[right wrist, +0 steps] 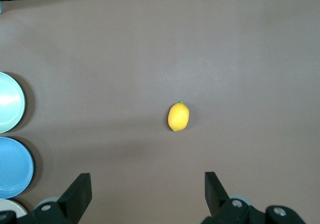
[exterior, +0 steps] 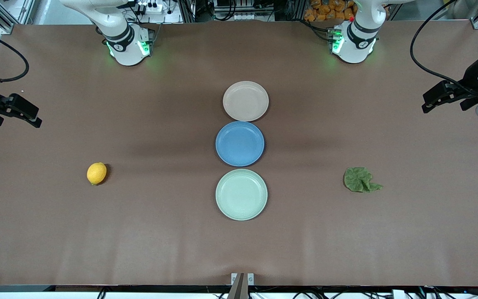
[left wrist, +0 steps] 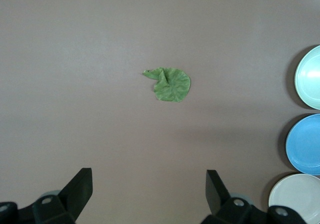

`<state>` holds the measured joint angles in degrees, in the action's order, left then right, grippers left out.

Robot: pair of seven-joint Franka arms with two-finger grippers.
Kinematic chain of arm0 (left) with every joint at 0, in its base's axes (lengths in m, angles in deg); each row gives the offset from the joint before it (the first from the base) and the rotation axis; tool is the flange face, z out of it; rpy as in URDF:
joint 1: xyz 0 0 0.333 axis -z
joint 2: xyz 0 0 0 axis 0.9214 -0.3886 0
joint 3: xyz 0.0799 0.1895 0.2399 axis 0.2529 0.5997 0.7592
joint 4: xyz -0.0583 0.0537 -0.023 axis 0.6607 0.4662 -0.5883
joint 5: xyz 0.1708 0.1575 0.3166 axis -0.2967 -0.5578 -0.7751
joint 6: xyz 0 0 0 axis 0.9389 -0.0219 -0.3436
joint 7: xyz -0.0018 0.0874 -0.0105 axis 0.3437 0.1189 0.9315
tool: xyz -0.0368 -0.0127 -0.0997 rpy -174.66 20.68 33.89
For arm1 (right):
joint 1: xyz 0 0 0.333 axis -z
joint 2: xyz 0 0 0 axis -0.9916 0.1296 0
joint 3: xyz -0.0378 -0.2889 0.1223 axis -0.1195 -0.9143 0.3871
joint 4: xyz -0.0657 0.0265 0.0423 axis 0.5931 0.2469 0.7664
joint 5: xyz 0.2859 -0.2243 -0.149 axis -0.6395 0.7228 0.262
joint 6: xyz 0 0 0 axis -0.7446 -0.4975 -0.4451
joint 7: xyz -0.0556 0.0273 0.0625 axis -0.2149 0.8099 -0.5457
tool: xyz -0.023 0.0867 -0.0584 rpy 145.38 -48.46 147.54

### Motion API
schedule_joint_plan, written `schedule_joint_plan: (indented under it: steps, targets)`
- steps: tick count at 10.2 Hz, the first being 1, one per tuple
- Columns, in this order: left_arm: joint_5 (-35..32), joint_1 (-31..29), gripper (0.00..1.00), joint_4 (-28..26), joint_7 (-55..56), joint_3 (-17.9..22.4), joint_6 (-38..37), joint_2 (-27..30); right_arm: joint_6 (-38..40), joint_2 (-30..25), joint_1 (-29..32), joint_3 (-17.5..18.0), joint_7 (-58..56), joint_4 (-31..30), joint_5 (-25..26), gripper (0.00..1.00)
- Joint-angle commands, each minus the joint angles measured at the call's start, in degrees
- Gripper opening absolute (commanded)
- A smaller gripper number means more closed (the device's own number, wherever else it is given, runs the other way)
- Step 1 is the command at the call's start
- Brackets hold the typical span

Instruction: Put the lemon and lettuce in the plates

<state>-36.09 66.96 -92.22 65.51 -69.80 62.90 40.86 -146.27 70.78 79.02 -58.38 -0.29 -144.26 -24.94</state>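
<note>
Table centre: three plates in a line running away from the front camera, rims nearly touching.
Beige-pink plate (exterior: 245, 101): farthest from the front camera, closest to the arm bases, nothing on it.
Blue plate (exterior: 240, 143): between the other two, nothing on it.
Mint green plate (exterior: 241, 194): nearest to the front camera, nothing on it.
Lemon (exterior: 96, 173): on the bare brown table (exterior: 160, 241), toward the right arm's end, well apart from the plates (roughly level with the gap between the blue and mint plates); lies alone, untouched.
Lettuce (exterior: 361, 180): on the table toward the left arm's end, well apart from the plates; crumpled, one edge folded over.
Right gripper (right wrist: 148, 189): up in the air over the right arm's end of the table, fingers spread wide, holding nothing; the lemon shows in its wrist view, clear of the fingers.
Left gripper (left wrist: 149, 186): up in the air over the left arm's end of the table, fingers spread wide, holding nothing; the lettuce shows in its wrist view, clear of the fingers.
</note>
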Motion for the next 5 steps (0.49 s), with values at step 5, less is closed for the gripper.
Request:
schedule_joint_plan:
  steps: [5]
  targets:
    - [1.11, -0.35, 1.00, -0.14, -1.26, 0.02, -0.08, -1.20, 0.48, 0.14, 1.50, -0.04, -1.29, -0.26, -0.78, 1.00]
